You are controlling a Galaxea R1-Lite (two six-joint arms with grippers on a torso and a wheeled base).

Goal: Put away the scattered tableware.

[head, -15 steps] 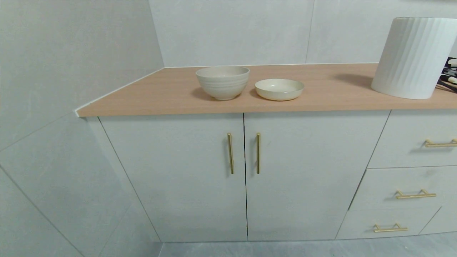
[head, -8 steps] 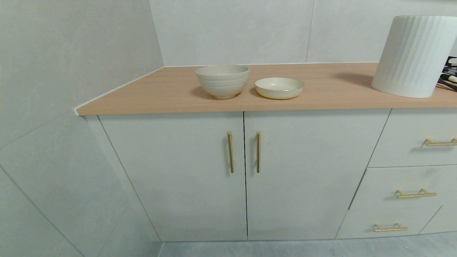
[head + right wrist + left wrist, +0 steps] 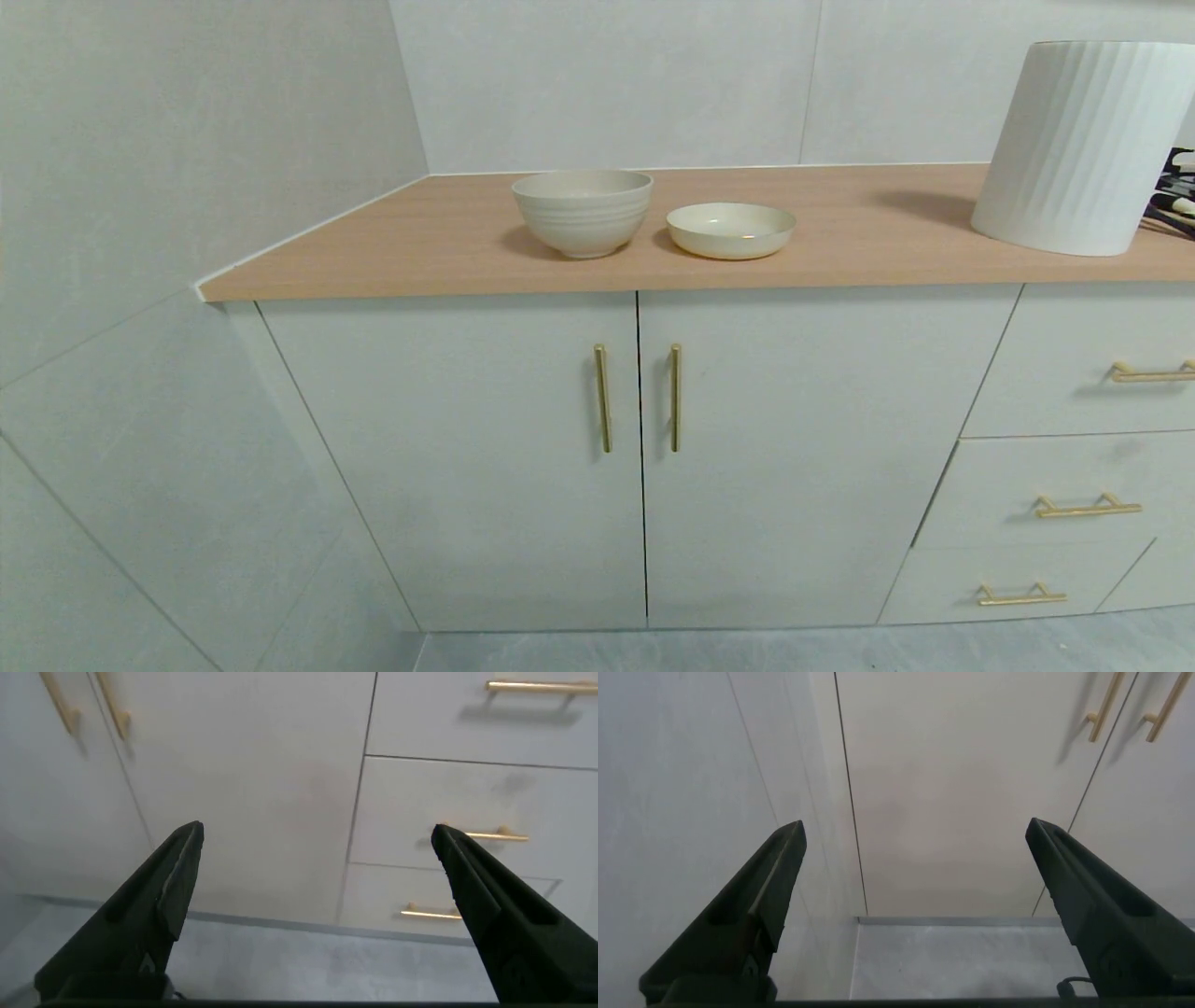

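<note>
Risks shoving the bowl point(image 3: 582, 213) into the dish point(image 3: 730, 231) just beside it on a careless reach. Holds nothing in left gripper point(image 3: 913, 833) or right gripper point(image 3: 316, 833), both spread wide.

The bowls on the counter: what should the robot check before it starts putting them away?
1. Left gripper open, holding nothing: ok.
2. Right gripper open, holding nothing: ok.
3. Deep bowl upright on the countertop, with a gap between it and the shallow dish: ok.
4. Nothing lying inside the shallow dish: ok.
5. Cabinet doors open to take the tableware: not ok, both are shut.
6. Free room inside the cabinet: cannot tell, the doors hide it.
</note>
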